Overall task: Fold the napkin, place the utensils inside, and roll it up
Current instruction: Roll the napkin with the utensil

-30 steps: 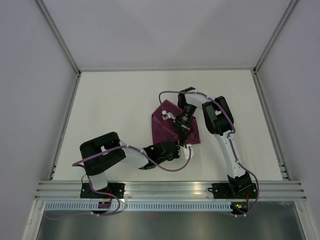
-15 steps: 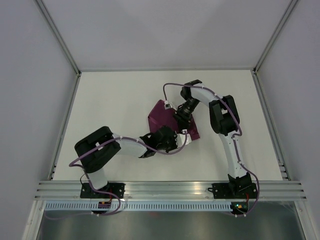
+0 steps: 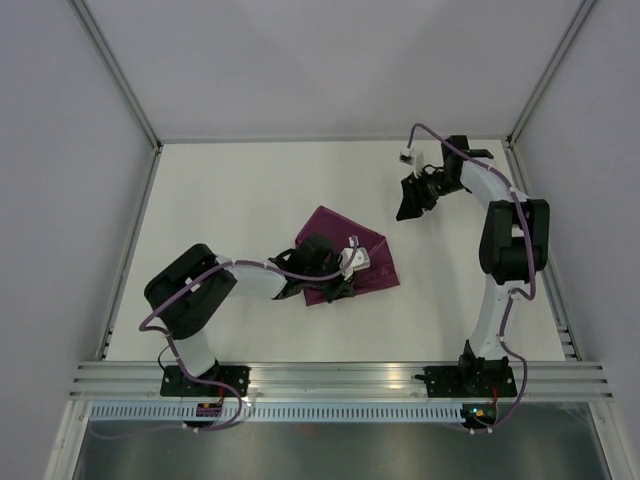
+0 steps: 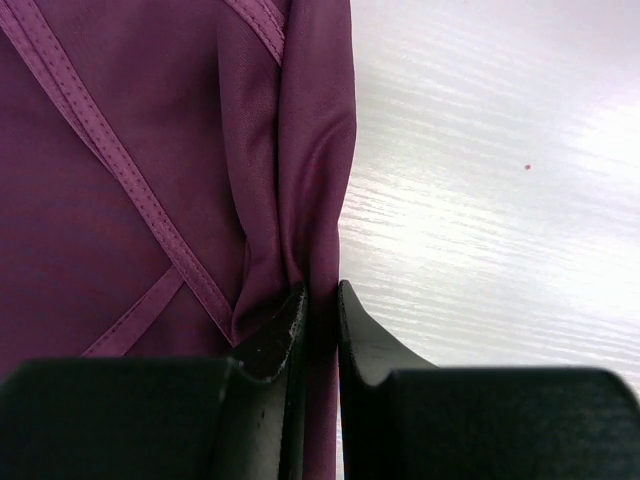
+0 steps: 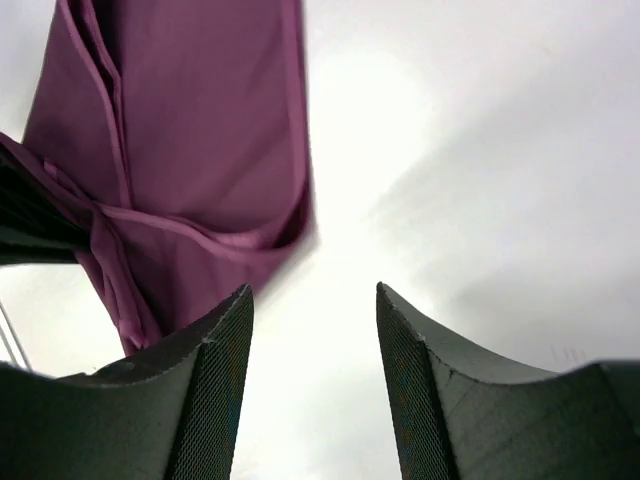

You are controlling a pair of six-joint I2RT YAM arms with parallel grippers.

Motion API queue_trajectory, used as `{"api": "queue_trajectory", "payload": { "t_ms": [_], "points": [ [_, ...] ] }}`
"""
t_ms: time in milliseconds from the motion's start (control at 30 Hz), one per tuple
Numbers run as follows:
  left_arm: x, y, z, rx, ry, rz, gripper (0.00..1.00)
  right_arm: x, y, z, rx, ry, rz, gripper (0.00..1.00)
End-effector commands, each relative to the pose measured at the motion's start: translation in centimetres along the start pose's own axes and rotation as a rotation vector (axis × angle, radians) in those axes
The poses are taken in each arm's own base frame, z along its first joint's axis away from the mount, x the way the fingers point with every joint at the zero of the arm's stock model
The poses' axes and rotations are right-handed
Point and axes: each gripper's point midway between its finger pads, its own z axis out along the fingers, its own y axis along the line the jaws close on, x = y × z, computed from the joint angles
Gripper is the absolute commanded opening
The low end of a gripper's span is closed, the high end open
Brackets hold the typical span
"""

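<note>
The napkin [image 3: 372,262] lies folded in the middle of the table, dark magenta with stitched hems. My left gripper [image 3: 338,283] reaches in from the left and sits low at the cloth's near edge. In the left wrist view the left gripper [image 4: 320,295] is shut on a bunched fold of the napkin [image 4: 130,150], with bare table to its right. My right gripper [image 3: 410,200] hovers at the back right, apart from the cloth. In the right wrist view the right gripper [image 5: 315,300] is open and holds nothing, with the napkin [image 5: 200,130] ahead at upper left. The utensils are out of view.
The white table [image 3: 230,200] is bounded by grey walls with metal rails at the left [image 3: 128,250] and right [image 3: 540,250] edges. The left arm's purple cable [image 3: 160,315] loops beside its elbow.
My right gripper opened, let go of the napkin and pulled away to the back right. The left gripper stayed in about the same place on the cloth, and the napkin settled flatter.
</note>
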Motion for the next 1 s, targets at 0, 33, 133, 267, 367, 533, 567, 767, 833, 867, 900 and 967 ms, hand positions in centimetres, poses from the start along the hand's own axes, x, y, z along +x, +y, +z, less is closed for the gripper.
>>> {"api": "queue_trajectory", "payload": {
  "t_ms": [0,33,133,267,367,533,567,767,833,867,900,967],
  "points": [
    [1.8,-2.3,-0.1,0.175,0.044,-0.220,0.02,-1.5,1.4,-3.3,0.048,-0.140,-0.147,0.58],
    [2.0,-2.4,0.0,0.189,0.039,-0.237,0.02,-2.1,2.6,-4.9,0.081,-0.171,-0.244,0.58],
    [2.4,-2.4,0.1,0.235,0.027,-0.301,0.02,1.1,5.0,-4.5,0.120,-0.175,-0.359,0.58],
    [1.9,-2.6,-0.1,0.314,0.000,-0.404,0.02,2.3,8.2,-4.4,0.147,-0.191,-0.579,0.58],
    [1.7,-2.3,-0.3,0.358,-0.012,-0.461,0.02,3.8,11.0,-3.4,0.123,-0.188,-0.709,0.58],
    [2.2,-2.0,-0.3,0.394,0.014,-0.529,0.02,6.2,15.0,-0.6,0.100,-0.143,-0.856,0.58],
    [2.4,-1.9,-0.2,0.406,0.019,-0.551,0.02,6.3,15.3,-0.3,0.113,-0.133,-0.880,0.58],
    [3.0,-1.6,0.1,0.432,0.056,-0.619,0.02,7.9,17.8,3.1,0.103,-0.082,-0.995,0.57],
    [3.3,-1.7,0.2,0.440,0.082,-0.652,0.02,9.1,18.2,4.1,0.119,-0.052,-1.038,0.58],
    [3.0,-1.5,0.2,0.448,0.082,-0.658,0.02,8.8,18.2,4.5,0.142,-0.063,-1.064,0.58],
    [3.4,-1.5,0.5,0.451,0.099,-0.673,0.02,9.2,18.4,5.1,0.157,-0.044,-1.096,0.58],
    [3.5,-1.5,0.6,0.468,0.121,-0.701,0.02,9.9,18.3,5.9,0.190,-0.040,-1.135,0.58]
  ]
}}
